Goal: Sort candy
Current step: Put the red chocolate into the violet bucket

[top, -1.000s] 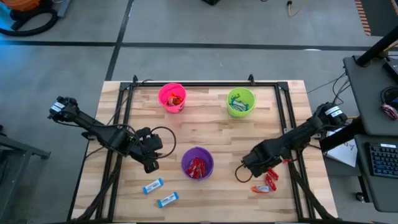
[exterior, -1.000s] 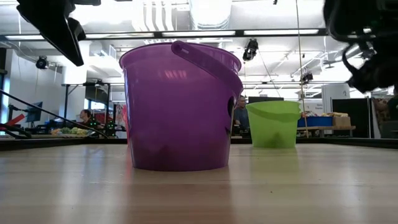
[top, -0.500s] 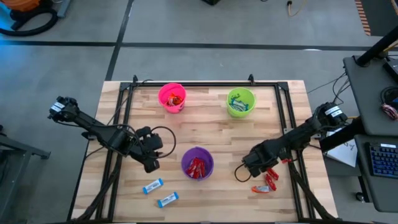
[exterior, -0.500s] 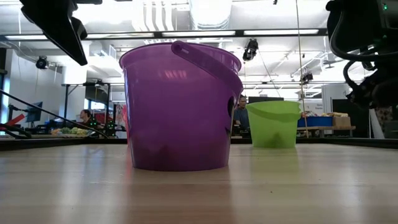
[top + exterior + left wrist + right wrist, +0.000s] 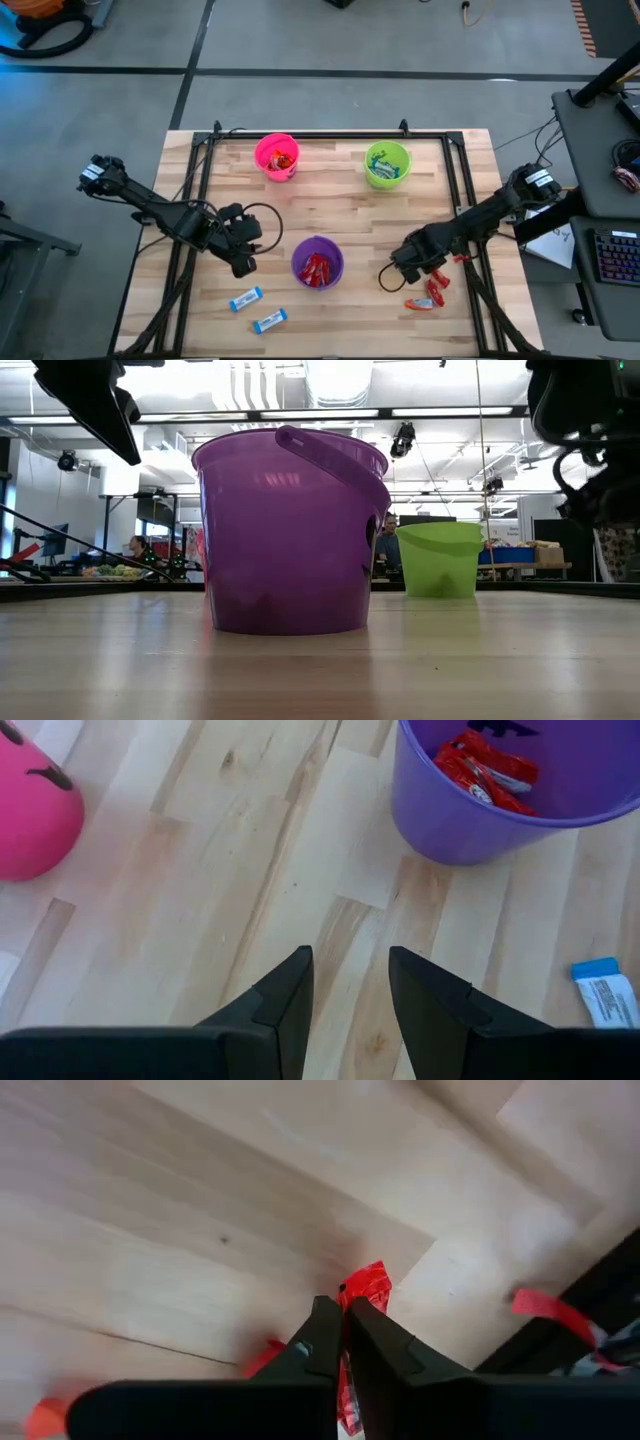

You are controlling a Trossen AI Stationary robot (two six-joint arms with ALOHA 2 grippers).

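Red candy [image 5: 362, 1295] | pinched between right hand [image 5: 343, 1320] fingers | left hand [image 5: 348, 982] narrow, empty

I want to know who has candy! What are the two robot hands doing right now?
Left gripper: open, holding nothing, over bare table near the purple cup.
Right gripper: closed on a red candy.

A grey concrete floor [image 5: 330, 40] with dark seams surrounds the pale wooden table [image 5: 330, 205]. A dark desk [image 5: 600, 150] carrying a keyboard [image 5: 615, 255] stands alongside. Beyond, ceiling strip lights [image 5: 310, 413] and white ducts [image 5: 335, 380] hang over what may be cluttered workbenches [image 5: 520, 565].
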